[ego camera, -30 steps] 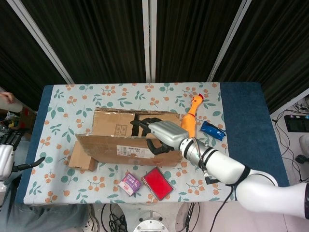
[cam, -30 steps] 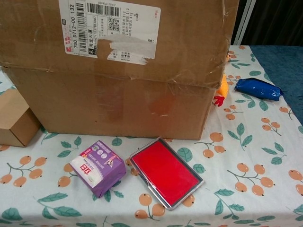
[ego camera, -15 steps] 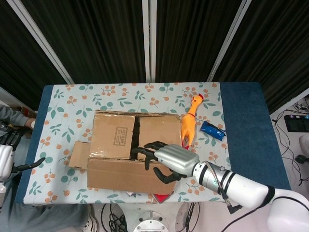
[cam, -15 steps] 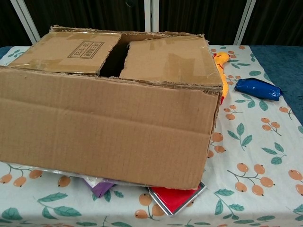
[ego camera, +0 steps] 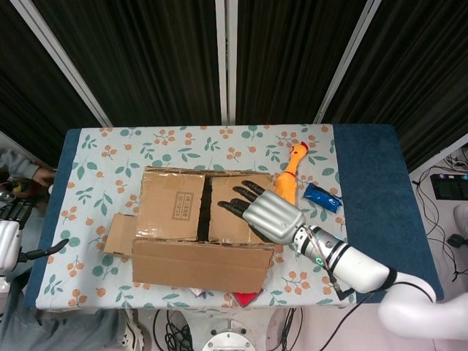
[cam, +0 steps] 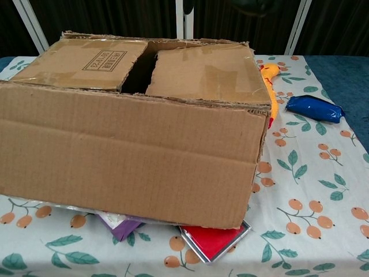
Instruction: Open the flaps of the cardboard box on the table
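The cardboard box [ego camera: 197, 219] sits mid-table. Its long near flap [ego camera: 201, 265] is folded outward and hangs over the front wall; in the chest view this near flap [cam: 127, 156] fills the foreground. Two inner flaps still lie flat across the top, the left one [ego camera: 172, 206] and the right one [ego camera: 232, 213], with a dark gap between them. My right hand [ego camera: 267, 213] hovers over the right inner flap with fingers spread toward the gap and nothing held. My left hand [ego camera: 13, 235] stays off the table's left edge, empty, thumb sticking out.
A rubber chicken [ego camera: 289, 179] and a blue packet [ego camera: 322, 197] lie right of the box. A small brown box [ego camera: 117, 235] touches its left side. A red tin [cam: 212, 241] and a purple packet [cam: 118, 223] peek out under the hanging flap.
The near flap swung from upright down over the front. My right hand let go of its edge and came down over the right inner flap, fingers spread. The left hand stayed put.
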`<state>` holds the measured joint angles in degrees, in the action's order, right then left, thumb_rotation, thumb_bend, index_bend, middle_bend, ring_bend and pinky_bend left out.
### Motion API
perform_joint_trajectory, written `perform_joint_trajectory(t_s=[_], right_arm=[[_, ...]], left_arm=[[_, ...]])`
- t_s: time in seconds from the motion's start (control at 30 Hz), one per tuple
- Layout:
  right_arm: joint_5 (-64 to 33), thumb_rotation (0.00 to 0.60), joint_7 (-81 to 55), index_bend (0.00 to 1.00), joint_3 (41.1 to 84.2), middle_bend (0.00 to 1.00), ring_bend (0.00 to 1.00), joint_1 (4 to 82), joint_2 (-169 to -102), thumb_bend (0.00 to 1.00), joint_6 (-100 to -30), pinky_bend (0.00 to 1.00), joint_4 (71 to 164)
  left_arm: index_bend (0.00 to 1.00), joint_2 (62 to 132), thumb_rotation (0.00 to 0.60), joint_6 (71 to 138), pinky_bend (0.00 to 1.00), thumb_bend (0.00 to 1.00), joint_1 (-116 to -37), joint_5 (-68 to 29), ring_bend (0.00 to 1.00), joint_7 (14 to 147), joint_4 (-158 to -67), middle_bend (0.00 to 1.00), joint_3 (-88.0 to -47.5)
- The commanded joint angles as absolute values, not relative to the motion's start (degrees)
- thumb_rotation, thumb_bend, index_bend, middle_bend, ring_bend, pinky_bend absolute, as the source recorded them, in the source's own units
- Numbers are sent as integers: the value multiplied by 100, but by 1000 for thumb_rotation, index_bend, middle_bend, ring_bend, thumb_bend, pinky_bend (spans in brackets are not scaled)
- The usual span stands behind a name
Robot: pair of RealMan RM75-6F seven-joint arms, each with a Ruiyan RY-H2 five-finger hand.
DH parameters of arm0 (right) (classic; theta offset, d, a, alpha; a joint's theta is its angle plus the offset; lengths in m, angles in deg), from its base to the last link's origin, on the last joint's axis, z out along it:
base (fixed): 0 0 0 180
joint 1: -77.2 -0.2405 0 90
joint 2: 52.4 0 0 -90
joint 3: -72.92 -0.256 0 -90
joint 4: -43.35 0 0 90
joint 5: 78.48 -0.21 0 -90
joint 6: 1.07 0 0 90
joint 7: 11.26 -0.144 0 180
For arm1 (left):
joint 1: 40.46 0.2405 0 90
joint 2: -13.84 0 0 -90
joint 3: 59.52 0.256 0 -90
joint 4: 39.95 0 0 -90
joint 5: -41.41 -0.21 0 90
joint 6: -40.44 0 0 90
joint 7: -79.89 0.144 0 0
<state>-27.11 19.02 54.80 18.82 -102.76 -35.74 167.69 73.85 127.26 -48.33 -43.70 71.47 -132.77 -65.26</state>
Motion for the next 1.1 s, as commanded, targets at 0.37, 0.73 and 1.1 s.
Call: perform_joint_trajectory(t_s=[0.37, 0.73, 1.1], right_arm=[[-5166, 600, 4164, 32, 6787, 78, 0, 1, -12294, 725, -5133, 0, 15747], [-5439, 600, 4074, 30, 6847, 85, 0, -420, -12817, 731, -5114, 0, 15383], [-5412, 600, 4239, 110, 6986, 102, 0, -828, -13144, 723, -5032, 0, 15066]], left_arm=[[207, 7429, 340, 12713, 255, 0, -4855, -4373, 205, 6927, -13098, 216, -6567], [207, 7475, 337, 12722, 255, 0, -4853, -4331, 205, 6738, -12937, 217, -6609], [207, 7484, 337, 12668, 255, 0, -4882, -4293, 205, 6667, -12860, 216, -6635]])
